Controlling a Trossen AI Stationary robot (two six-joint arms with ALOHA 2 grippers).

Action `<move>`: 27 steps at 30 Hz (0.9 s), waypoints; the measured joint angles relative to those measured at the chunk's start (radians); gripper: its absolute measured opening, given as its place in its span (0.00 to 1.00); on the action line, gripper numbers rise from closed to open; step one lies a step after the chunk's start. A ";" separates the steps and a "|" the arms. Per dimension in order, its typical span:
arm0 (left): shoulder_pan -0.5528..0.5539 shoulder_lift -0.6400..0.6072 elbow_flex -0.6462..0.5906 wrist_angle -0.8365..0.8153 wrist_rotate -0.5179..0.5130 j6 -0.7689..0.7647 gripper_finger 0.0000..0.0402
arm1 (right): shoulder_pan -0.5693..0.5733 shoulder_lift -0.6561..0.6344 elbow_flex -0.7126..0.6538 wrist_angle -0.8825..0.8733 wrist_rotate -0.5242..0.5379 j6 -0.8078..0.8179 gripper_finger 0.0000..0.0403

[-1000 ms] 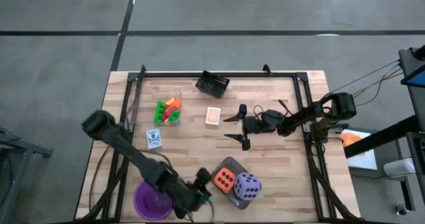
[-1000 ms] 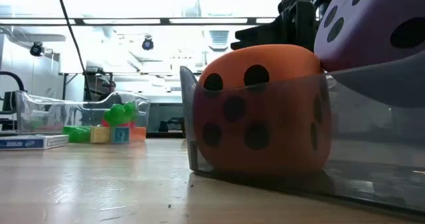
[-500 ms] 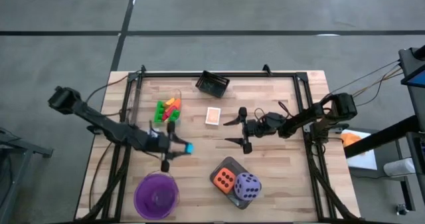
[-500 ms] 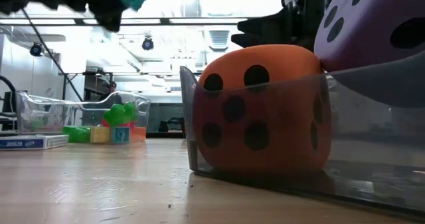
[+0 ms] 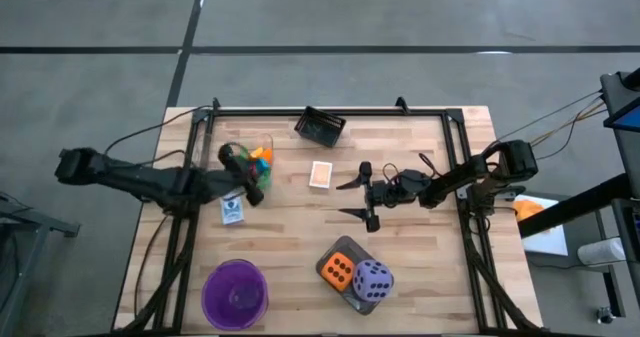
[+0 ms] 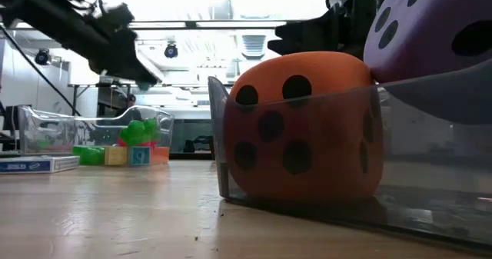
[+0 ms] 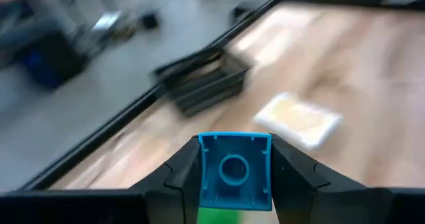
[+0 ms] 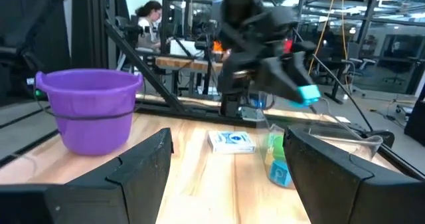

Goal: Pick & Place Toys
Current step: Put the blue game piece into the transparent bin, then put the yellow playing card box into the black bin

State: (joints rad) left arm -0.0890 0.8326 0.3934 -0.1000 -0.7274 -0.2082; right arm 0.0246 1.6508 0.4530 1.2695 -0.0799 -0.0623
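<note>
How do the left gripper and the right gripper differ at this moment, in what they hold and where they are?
The left gripper is shut on a blue block; the right gripper is open and holds nothing. The left gripper is over the clear box of blocks near the table's left side; the right gripper is near the table's middle, beside the orange card. Both are dark two-finger grippers.

no words or brands can be read anywhere here, just what looks like a 9 on a blue block in the clear bin. the blue-and-white card box (image 5: pixel 232 209) beside the clear bin has a printed design, but its lettering is too small to make out, and the same goes for it from the right wrist camera (image 8: pixel 231 141). the orange card (image 5: pixel 320 174) shows only a pattern. the orange die (image 6: pixel 304 124) and the purple die (image 5: pixel 372 279) carry dark dots, no numerals.
</note>
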 joint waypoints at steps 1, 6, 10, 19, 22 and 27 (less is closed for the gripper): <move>0.035 0.000 0.015 -0.059 0.001 -0.034 0.33 | 0.000 0.000 0.000 -0.009 0.000 -0.005 0.71; 0.188 0.002 0.079 -0.317 0.030 -0.166 0.33 | 0.000 0.000 0.000 -0.076 0.001 -0.057 0.71; 0.274 0.002 0.114 -0.442 0.122 -0.233 0.33 | -0.015 0.000 0.000 -0.093 0.008 -0.143 0.71; 0.312 0.002 0.111 -0.514 0.303 -0.275 0.54 | -0.069 0.023 0.000 -0.100 0.012 -0.231 0.71; 0.312 0.002 0.112 -0.542 0.305 -0.300 0.66 | -0.076 0.056 0.000 -0.092 0.012 -0.230 0.71; 0.312 0.002 0.122 -0.545 0.338 -0.321 0.82 | -0.082 0.122 0.000 -0.016 0.012 -0.223 0.71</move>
State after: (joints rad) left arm 0.2234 0.8349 0.5158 -0.6447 -0.3890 -0.5289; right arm -0.0576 1.7731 0.4531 1.2534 -0.0677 -0.2849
